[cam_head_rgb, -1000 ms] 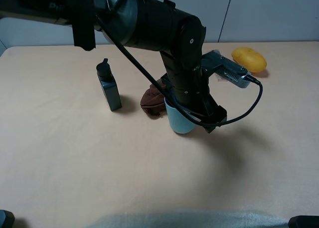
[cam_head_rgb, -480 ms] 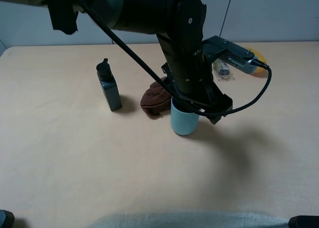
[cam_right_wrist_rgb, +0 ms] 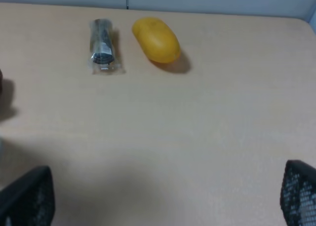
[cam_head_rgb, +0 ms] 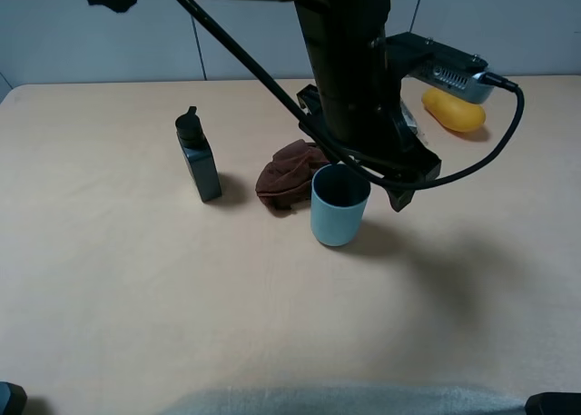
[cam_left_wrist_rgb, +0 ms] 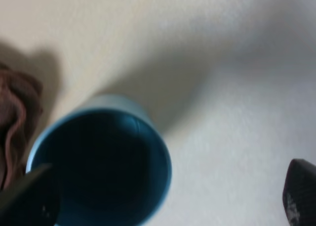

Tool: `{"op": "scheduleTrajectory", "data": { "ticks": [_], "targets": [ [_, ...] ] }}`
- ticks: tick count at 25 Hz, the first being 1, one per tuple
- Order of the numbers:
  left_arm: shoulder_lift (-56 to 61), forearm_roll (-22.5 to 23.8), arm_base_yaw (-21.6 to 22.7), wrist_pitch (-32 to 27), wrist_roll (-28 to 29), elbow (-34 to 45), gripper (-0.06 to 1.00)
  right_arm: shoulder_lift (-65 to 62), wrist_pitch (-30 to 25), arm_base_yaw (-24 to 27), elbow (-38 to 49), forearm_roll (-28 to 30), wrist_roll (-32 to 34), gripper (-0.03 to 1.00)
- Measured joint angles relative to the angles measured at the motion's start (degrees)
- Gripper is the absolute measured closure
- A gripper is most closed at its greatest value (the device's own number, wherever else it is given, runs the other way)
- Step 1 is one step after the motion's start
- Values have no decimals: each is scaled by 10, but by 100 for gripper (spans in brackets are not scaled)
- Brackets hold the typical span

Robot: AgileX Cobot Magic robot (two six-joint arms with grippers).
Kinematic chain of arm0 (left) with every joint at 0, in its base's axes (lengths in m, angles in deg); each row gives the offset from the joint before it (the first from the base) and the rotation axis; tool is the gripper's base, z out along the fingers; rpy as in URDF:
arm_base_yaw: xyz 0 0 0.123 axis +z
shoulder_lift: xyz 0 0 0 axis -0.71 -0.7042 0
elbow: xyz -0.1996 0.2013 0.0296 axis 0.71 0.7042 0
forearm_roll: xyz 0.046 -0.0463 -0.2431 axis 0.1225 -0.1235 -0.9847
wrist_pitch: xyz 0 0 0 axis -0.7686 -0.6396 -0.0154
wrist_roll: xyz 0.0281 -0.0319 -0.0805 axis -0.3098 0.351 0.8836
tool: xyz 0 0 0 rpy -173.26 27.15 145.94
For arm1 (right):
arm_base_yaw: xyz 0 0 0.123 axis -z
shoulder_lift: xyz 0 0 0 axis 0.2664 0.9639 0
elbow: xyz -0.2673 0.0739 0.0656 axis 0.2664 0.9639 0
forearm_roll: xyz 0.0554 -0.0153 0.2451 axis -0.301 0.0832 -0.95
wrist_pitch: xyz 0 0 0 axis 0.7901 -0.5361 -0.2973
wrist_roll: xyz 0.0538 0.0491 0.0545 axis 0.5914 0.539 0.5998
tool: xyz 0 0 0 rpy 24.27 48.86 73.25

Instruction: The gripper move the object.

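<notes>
The light blue-teal cup (cam_head_rgb: 339, 206) stands upright on the table, just right of a brown cloth. In the left wrist view I look down into its dark inside (cam_left_wrist_rgb: 98, 161). My left gripper (cam_head_rgb: 368, 161) reaches across the middle and hangs just above and behind the cup. Its fingers are spread wide to either side of the cup in the left wrist view (cam_left_wrist_rgb: 165, 194), open and not touching it. My right gripper (cam_right_wrist_rgb: 163, 196) is open and empty over bare table; it does not show in the exterior view.
A dark green flat bottle (cam_head_rgb: 198, 156) stands left of the brown cloth (cam_head_rgb: 286, 174). A yellow rounded object (cam_head_rgb: 454, 109) lies at the back right, also in the right wrist view (cam_right_wrist_rgb: 155, 39). A wrapped metal cylinder (cam_right_wrist_rgb: 102, 47) lies beside it.
My left gripper was down around the cup and has lifted up and away from it. The cup stays standing in about the same place, its rim now uncovered.
</notes>
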Motion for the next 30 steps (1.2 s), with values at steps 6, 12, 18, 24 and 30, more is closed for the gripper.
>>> {"op": "scheduleTrajectory", "data": {
  "ticks": [6, 12, 18, 24, 30],
  "targets": [
    [0, 2, 0, -100, 4, -67, 3, 0, 0, 0, 0, 0, 0, 27],
    [5, 4, 0, -140, 4, -120, 4, 0, 0, 0, 0, 0, 0, 27],
    [48, 8, 0, -141, 4, -124, 4, 0, 0, 0, 0, 0, 0, 27],
    [104, 29, 6, -141, 5, -112, 4, 0, 0, 0, 0, 0, 0, 27],
    [181, 42, 14, -141, 7, -33, 4, 0, 0, 0, 0, 0, 0, 27]
  ]
}}
